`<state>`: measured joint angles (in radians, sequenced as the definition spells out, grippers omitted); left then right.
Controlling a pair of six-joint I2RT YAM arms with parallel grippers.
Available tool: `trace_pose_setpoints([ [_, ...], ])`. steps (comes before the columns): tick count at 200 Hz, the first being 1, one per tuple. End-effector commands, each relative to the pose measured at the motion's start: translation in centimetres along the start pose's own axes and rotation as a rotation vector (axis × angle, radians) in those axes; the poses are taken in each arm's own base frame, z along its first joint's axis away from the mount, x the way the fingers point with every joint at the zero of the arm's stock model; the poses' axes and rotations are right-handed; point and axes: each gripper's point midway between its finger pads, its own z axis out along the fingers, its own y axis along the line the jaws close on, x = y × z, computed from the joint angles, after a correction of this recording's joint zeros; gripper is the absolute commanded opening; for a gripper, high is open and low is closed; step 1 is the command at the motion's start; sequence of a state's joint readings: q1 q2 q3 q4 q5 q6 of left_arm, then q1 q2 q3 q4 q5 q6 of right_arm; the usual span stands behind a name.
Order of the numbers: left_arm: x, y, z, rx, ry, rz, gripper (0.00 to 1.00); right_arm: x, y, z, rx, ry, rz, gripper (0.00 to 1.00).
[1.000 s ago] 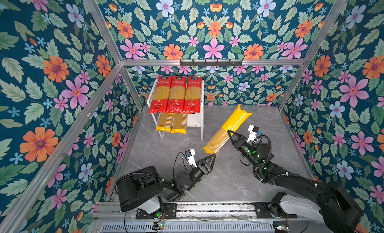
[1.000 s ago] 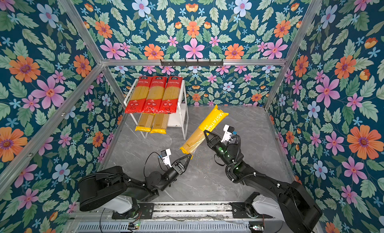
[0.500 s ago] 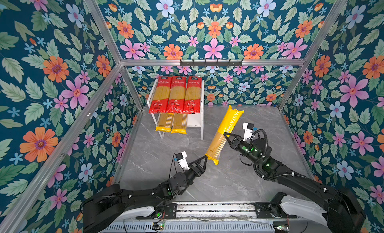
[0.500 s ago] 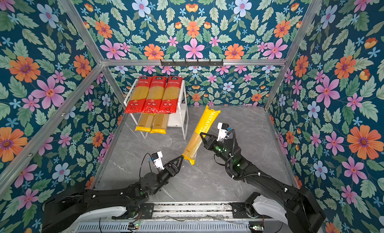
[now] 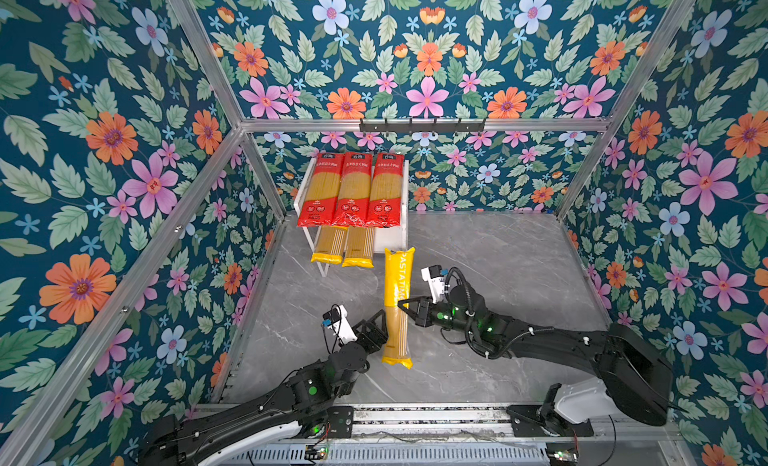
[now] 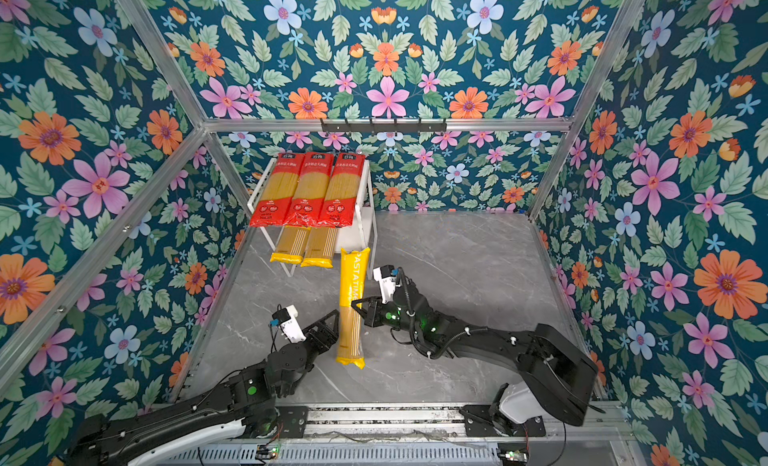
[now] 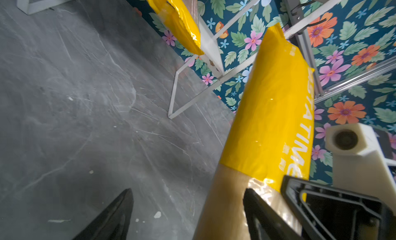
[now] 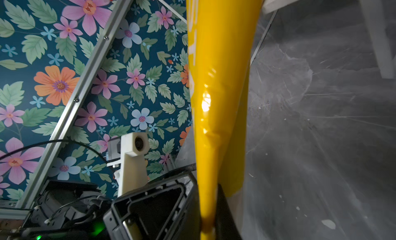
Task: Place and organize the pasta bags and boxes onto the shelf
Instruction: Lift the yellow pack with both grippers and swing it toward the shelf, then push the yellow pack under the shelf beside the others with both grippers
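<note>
Visibly glossy, the yellow PASTATIME pack [image 5: 395,285], clear-windowed over spaghetti, is pinched by right jaws; left jaws spread.

Top views look down; wrist views share yellow pack [image 7: 272,121].

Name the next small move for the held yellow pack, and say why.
Probably close the left gripper: its open fingers are right at the yellow pack, which the right gripper pinches from one side only. A second hold would steady it for the free slot low on the shelf.
</note>
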<state>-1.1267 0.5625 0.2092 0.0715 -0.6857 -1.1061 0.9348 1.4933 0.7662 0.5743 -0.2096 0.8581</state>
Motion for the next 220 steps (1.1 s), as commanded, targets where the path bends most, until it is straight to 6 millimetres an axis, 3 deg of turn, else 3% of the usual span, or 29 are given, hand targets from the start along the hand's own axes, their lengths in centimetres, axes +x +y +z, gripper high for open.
trace_pose_setpoints([
  [1,-0.3,1.0,-0.2,-0.053,-0.007,0.057,0.83,-3.1,3.8,1.4,-0.144,-0.095,-0.019,0.00],
  [37,-1.6,0.1,-0.8,-0.033,-0.024,0.064,0.83,-5.2,4.7,3.6,-0.160,-0.082,0.005,0.00],
  [40,-1.6,-0.1,-0.9,-0.029,-0.024,0.064,0.83,-4.9,3.5,4.4,-0.136,-0.069,0.019,0.00],
  [48,-1.9,-0.4,-1.1,-0.022,-0.026,0.070,0.83,-5.6,2.8,4.8,-0.126,-0.066,0.052,0.00],
  [84,-2.4,-1.4,-1.5,0.022,-0.013,0.092,0.86,-8.9,1.7,5.5,-0.156,-0.064,0.149,0.00],
  [108,-2.3,-3.0,-1.5,0.103,0.014,0.061,0.88,-9.7,0.4,6.0,-0.142,-0.066,0.208,0.00],
  [162,-1.0,-2.5,-1.2,0.245,0.057,-0.225,0.89,-11.2,-0.8,7.6,-0.180,-0.102,0.381,0.00],
  [189,-0.5,-3.0,-1.1,0.316,0.069,-0.292,0.91,-11.6,-2.3,7.7,-0.148,-0.114,0.458,0.00],
  [220,-1.0,-3.1,-1.0,0.365,0.020,-0.348,0.92,-11.7,-2.6,7.7,-0.180,-0.103,0.538,0.00],
])
